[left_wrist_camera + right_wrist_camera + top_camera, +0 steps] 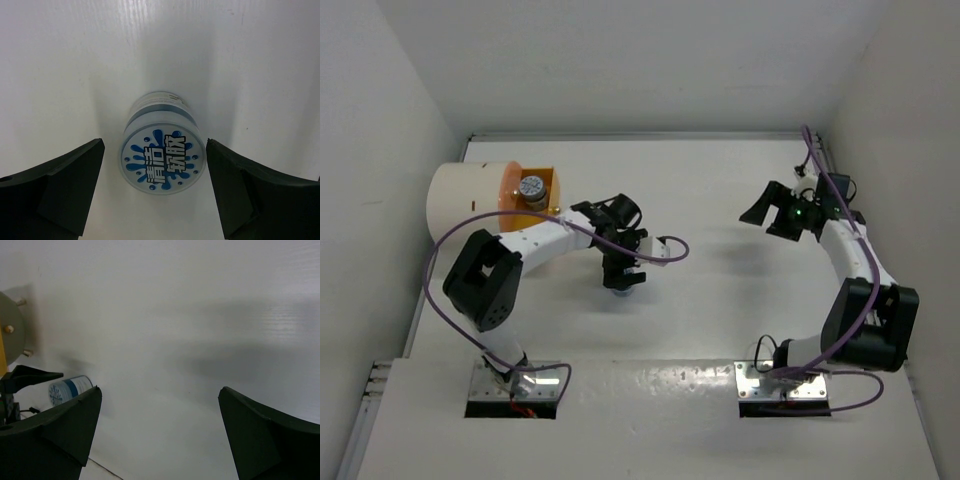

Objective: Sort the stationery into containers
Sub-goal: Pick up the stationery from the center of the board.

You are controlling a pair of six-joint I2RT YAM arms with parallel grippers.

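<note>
A round blue-and-white piece [162, 157] stands on the white table between the fingers of my left gripper [155, 144]. The gripper is open, points down over the piece, and its pads are clear of it on both sides. From the top view the gripper [622, 283] hides most of that piece. The cream drum [465, 195] lies at the far left, and its orange compartment [548, 203] holds a second round piece [532, 187]. My right gripper [767, 215] is open and empty at the right, above bare table [160, 389]. Pens are out of view.
White walls close in the table on the left, back and right. The right wrist view shows the drum's round face with knobs [10, 332] far off at its left edge, and the round piece [67, 389] by the left arm's finger. Purple cables loop along both arms.
</note>
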